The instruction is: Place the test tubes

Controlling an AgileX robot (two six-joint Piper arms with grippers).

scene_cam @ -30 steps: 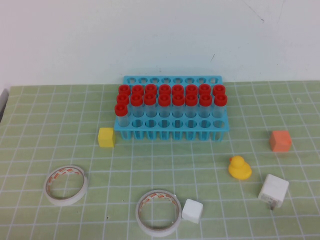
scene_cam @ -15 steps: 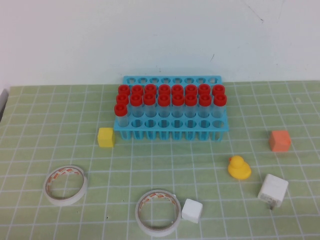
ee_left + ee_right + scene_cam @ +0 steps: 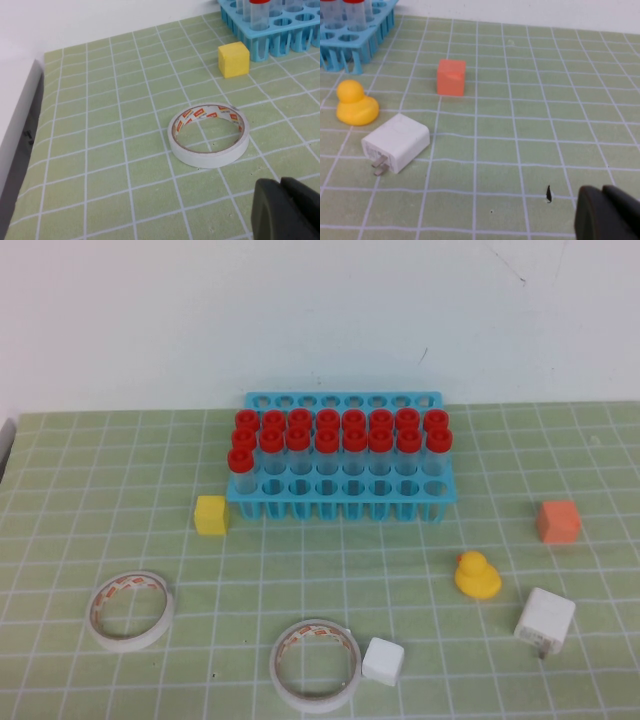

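While both arms are outside high view, blue plastic rack (image 3: pixel 340 502) sits upper centre, red-capped clear test tubes (image 3: pixel 328 442) upright inside. Tubes likely light, slick, breakable; pinch below cap. Left gripper (image 3: pixel 279 186) near white tape roll (image 3: pixel 210 155), right gripper (image 3: pixel 601 195) near white plug charger (image 3: pixel 397 140), both pressed together.

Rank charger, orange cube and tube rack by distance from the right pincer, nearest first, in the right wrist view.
1. charger, well to the left of the right pincer
2. orange cube, beyond it, slightly left of centre
3. tube rack, farthest, back left
Left pincer: near a tape roll.
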